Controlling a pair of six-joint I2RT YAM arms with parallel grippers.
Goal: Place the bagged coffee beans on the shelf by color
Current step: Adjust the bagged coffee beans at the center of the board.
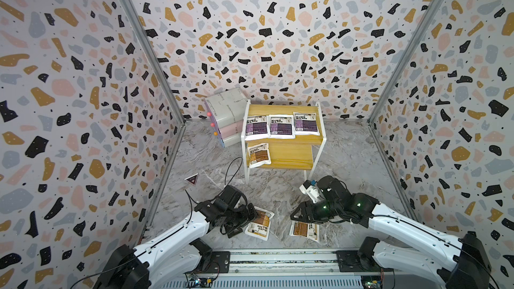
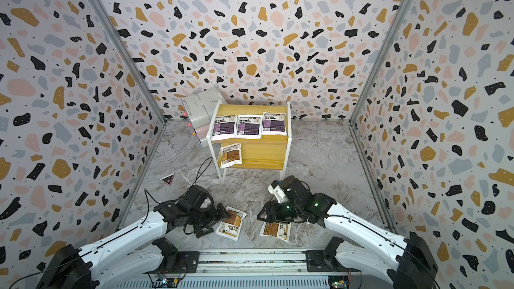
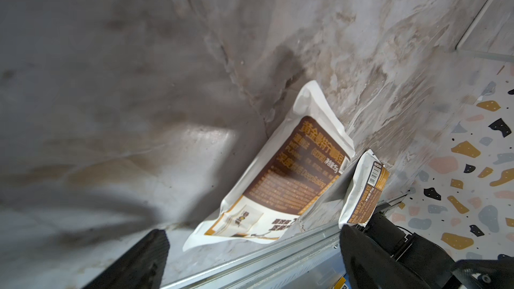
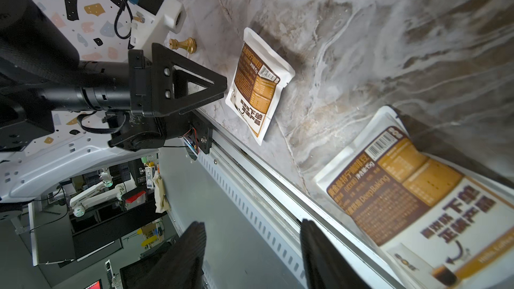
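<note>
Low, left claw (image 1: 244, 221) wide, right claw (image 1: 295, 216) parted

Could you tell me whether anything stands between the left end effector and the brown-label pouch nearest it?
Nothing visible does: the brown-label pouch lies uncovered on the table, straight ahead of the open left end effector.

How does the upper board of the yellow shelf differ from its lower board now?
The upper yellow wood-grain board holds three white pouches with purple labels side by side; the lower yellow board holds one white pouch with a brown-orange label, at the end nearer the stacked white and pink boxes. The upper is filled across; the lower is mostly bare. Both hold one colour only.
</note>
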